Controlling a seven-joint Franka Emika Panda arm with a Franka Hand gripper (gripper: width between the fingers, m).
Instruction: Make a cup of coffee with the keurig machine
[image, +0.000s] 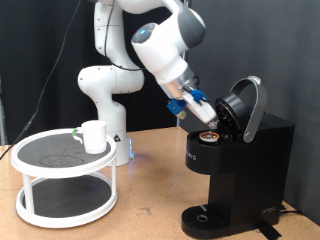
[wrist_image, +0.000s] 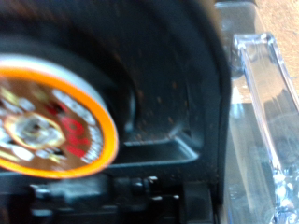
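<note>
**Now: pod going into the open brewer**

Closest to the lens, wrist view is filling w/ a coffee pod (wrist_image: 51, 117), orange rim and printed foil top, blurred, sitting against dark machine interior. Clear plastic part (wrist_image: 266, 112) is showing alongside it, prob. the water tank. Fingers aren't showing in that view, and the exterior view is too small to resolve how they're set, so can't tell if they're spread or pressed together, but they aren't pinching anything.

Further out, exterior view: gripper (image: 192, 103) is hovering just beside the keurig machine (image: 235, 160) at its open mouth, fingers angling down toward the pod (image: 209, 135), which is resting in the holder w/ brown top facing up. Lid (image: 245, 105) is standing raised and tilted back.

Doing this step well, my read: pod needs to be sitting flat and fully down in the holder, not cocked on the rim, else lid won't be closing cleanly. Approach should be staying clear of the lid edge, slow and straight.

Farthest off, toward exterior view's left: the cup (image: 94, 136) is standing upright on the top tier of a white round shelf (image: 65, 178), well apart from the machine. Drip tray (image: 205, 216) isn't holding it yet.
</note>
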